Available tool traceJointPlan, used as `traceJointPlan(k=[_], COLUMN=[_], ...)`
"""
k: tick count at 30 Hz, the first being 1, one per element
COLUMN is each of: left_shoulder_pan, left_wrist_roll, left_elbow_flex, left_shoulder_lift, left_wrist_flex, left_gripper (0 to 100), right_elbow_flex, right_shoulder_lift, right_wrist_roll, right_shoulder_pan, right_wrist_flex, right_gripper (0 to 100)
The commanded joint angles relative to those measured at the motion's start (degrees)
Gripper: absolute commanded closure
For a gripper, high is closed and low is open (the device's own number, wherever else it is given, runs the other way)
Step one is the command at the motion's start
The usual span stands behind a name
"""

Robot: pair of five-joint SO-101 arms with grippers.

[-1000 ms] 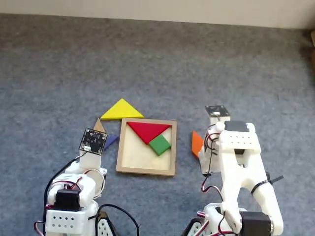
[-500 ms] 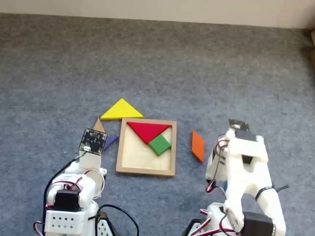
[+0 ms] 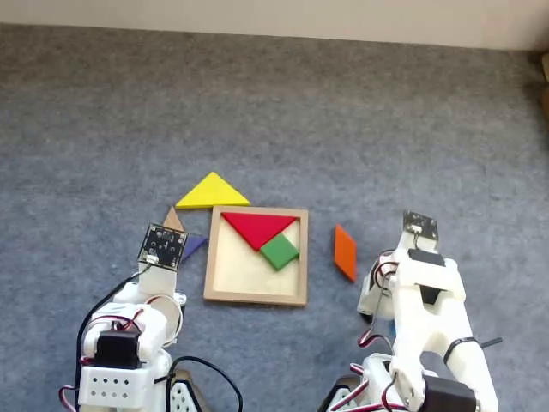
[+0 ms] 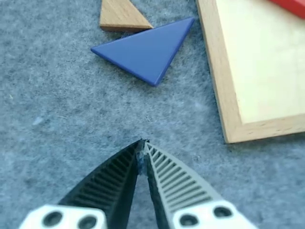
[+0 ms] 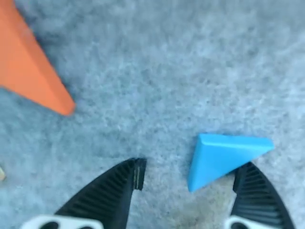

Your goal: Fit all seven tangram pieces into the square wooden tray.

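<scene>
The square wooden tray (image 3: 225, 287) holds a red triangle (image 3: 259, 227) and a green square (image 3: 279, 251). A yellow triangle (image 3: 212, 192), a wood-coloured triangle (image 3: 172, 219) and a dark blue triangle (image 3: 195, 245) lie off its left side, and an orange parallelogram (image 3: 345, 252) lies off its right. My left gripper (image 4: 142, 144) is shut and empty, a short way from the dark blue triangle (image 4: 143, 55) and the tray's corner (image 4: 224, 95). My right gripper (image 5: 190, 174) is open over the carpet, with a light blue triangle (image 5: 224, 157) lying between its fingers, close to one of them. The orange parallelogram (image 5: 31, 71) lies farther out.
Everything rests on grey carpet. The left arm (image 3: 129, 330) stands near the front edge beside the tray's left corner, the right arm (image 3: 429, 300) at the front right. A pale wall strip runs along the far edge.
The right arm has drawn back toward the front and to the right, uncovering the whole orange parallelogram. The left arm and the pieces have stayed put.
</scene>
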Motion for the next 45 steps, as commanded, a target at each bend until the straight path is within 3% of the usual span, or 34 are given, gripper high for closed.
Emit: traceJointPlan(k=[1, 12, 23, 31, 39, 45], left_shoulder_pan=[-0.31, -0.31, -0.31, -0.31, -0.31, -0.31], left_wrist_roll=[0.0, 0.0, 0.0, 0.0, 0.0, 0.0], left_elbow_flex=[1.1, 1.1, 1.1, 1.1, 1.1, 1.1], left_shoulder_lift=[-1.1, -1.1, -1.1, -1.1, -1.1, -1.1], left_wrist_flex=[0.35, 0.35, 0.35, 0.35, 0.35, 0.35], left_gripper=[100, 100, 100, 100, 100, 100], right_elbow_flex=[-0.22, -0.48, -10.33, -15.69, -15.87, -16.04], right_shoulder_lift=[-0.92, -0.84, 15.6, 16.84, 16.75, 16.48], right_wrist_roll=[-0.53, -0.53, -0.62, -0.62, -0.09, -0.09], right_shoulder_pan=[1.1, -4.7, -4.7, -4.79, -4.79, -4.79], right_wrist_flex=[-6.37, -7.69, -8.13, -8.13, -8.04, -2.33], right_gripper=[71.3, 71.3, 71.3, 71.4, 90.1, 93.7])
